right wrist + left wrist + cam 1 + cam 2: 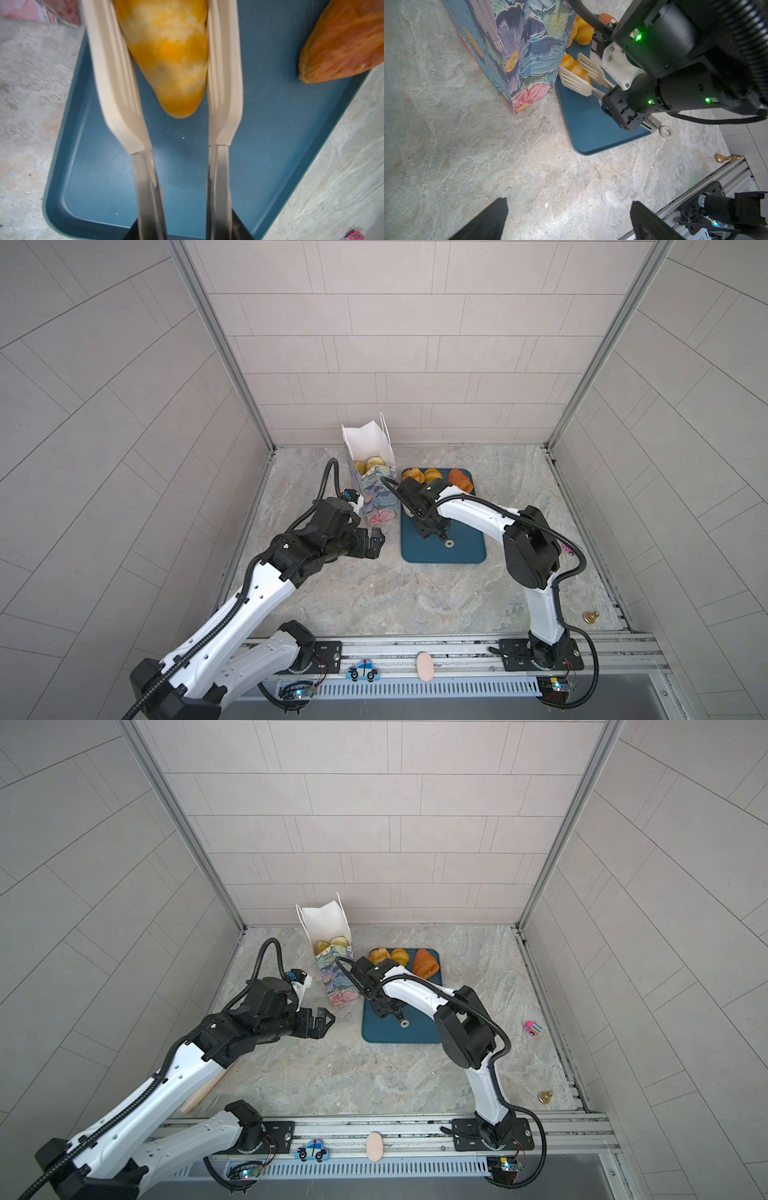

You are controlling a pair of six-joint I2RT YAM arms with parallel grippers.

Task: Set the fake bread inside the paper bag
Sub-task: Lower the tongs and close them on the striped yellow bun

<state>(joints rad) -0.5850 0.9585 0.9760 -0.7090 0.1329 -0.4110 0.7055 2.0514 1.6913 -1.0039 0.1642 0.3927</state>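
My right gripper (pixel 616 104) is clamped on the tongs (pixel 224 83), whose blades straddle a yellow pastry (pixel 170 52) on the tray (pixel 270 145) just beside the bag (pixel 519 41). They look pressed to both its flanks, though I can't tell if it's lifted. Some bread (pixel 372 464) already sits inside the bag. My left gripper (pixel 568 212) hangs wide open near the bag's base, ready to steady it, I'd judge.

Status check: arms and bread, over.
Left gripper open, near paper bag. Right gripper shut on tongs, pinching yellow croissant on blue tray. Bread already in bag; nothing blocking its mouth.
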